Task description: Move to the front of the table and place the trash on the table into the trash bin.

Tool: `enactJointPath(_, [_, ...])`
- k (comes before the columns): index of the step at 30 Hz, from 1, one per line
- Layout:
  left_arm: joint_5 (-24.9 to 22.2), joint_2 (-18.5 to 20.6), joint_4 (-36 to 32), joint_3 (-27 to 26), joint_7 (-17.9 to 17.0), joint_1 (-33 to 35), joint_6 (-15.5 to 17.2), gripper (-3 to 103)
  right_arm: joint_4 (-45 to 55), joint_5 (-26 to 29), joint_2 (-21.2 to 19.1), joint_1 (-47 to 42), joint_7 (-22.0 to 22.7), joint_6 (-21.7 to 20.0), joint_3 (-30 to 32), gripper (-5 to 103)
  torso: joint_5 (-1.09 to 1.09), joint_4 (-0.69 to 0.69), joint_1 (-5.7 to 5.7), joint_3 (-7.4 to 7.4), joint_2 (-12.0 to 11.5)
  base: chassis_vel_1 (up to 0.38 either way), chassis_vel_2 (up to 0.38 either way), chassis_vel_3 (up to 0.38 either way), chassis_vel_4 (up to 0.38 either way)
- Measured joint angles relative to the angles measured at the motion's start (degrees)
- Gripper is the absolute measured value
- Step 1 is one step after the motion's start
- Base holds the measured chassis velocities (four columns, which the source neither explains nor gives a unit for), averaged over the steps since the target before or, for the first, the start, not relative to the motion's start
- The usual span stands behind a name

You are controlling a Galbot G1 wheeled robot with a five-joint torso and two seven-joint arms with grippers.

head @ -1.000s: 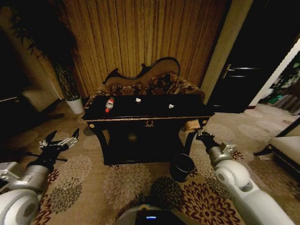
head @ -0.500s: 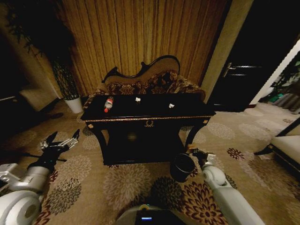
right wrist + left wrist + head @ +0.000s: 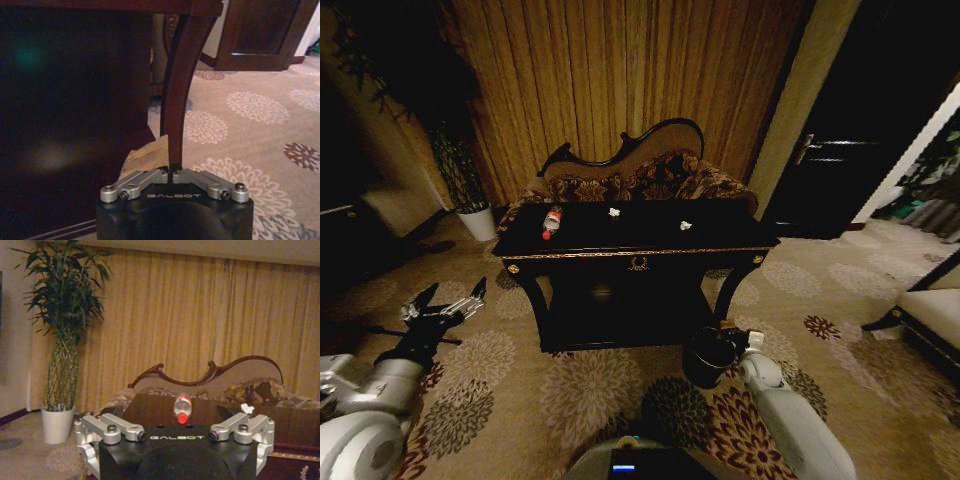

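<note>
The tabletop stands ahead, in front of a carved sofa. A clear bottle with a red cap lies at its far left, and 2 white scraps rest farther right. The trash bin sits on the carpet by the table's near right leg. The right hand, fingers together, hangs low just beside the bin. The left hand, fingers apart, hovers left of the table.

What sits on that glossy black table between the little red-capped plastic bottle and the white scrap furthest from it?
In the head view, another small white crumpled scrap lies between the bottle and the far scrap on the table.
</note>
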Motion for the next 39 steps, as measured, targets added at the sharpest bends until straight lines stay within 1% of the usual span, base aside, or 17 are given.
enactJointPath(6, [0.0,0.0,0.0,0.0,0.0,0.0,-0.2,100,-2.8,-0.8,1.7,3.3,1.1,1.2,-1.1,0,-0.01,0.01,0.0,0.0,0.0,0.0,0.0,0.0,0.0])
enactJointPath(9, [0.0,0.0,0.0,-0.1,0.0,0.2,-0.3,100,-4.9,-2.6,2.8,5.2,1.3,1.6,-1.6,0,0.0,0.02,0.0,0.0,0.0,0.0,0.0,0.0,0.0])
enactJointPath(16, [0.0,-0.1,0.0,-0.2,0.0,0.3,-0.4,100,-8.1,-4.5,3.6,7.2,1.3,2.2,-1.9,0,-0.01,0.0,0.0,0.0,0.0,0.0,0.0,0.0,0.0])
enactJointPath(23, [0.0,-0.3,0.0,-0.2,0.0,0.3,-0.6,100,-11.6,-6.3,3.7,8.9,1.3,3.0,-1.7,0,0.0,0.01,0.0,0.0,0.0,0.0,0.0,0.0,0.0])
enactJointPath(26, [0.1,-0.3,0.0,-0.3,0.1,0.6,-1.2,100,-13.6,-7.8,3.2,9.1,1.2,3.1,-1.3,0,0.0,0.0,0.0,0.0,0.0,0.0,0.0,0.0,0.0])
enactJointPath(35, [0.3,-0.8,0.0,-0.6,0.3,1.0,-1.7,100,-16.4,-7.9,2.6,10.0,1.1,3.9,-0.7,0,0.0,0.0,0.0,0.0,0.0,0.0,0.0,0.0,0.0])
enactJointPath(36, [0.4,-0.9,0.0,-0.6,0.5,1.0,-1.7,100,-16.4,-7.9,2.6,10.0,1.1,4.0,-0.8,-3,0.0,0.0,0.0,0.0,0.0,0.0,0.0,0.0,0.0])
enactJointPath(37, [0.4,-0.9,0.0,-0.6,0.5,1.0,-1.7,100,-16.4,-7.9,2.6,10.0,1.1,4.0,-0.8,-3,0.0,0.0,0.0,0.0,0.0,0.0,0.0,0.0,0.0])
enactJointPath(38, [0.5,-0.9,0.0,-0.6,0.7,1.0,-1.7,100,-16.3,-8.2,2.7,10.0,1.2,4.0,-0.8,1,0.0,0.0,0.0,0.0,0.0,0.0,0.0,0.0,0.0])
enactJointPath(39, [0.5,-0.9,0.0,-0.6,0.8,1.1,-1.8,100,-16.3,-8.6,2.7,10.0,1.2,4.0,-0.8,1,0.0,0.01,0.0,0.0,0.0,0.0,0.0,0.0,0.0])
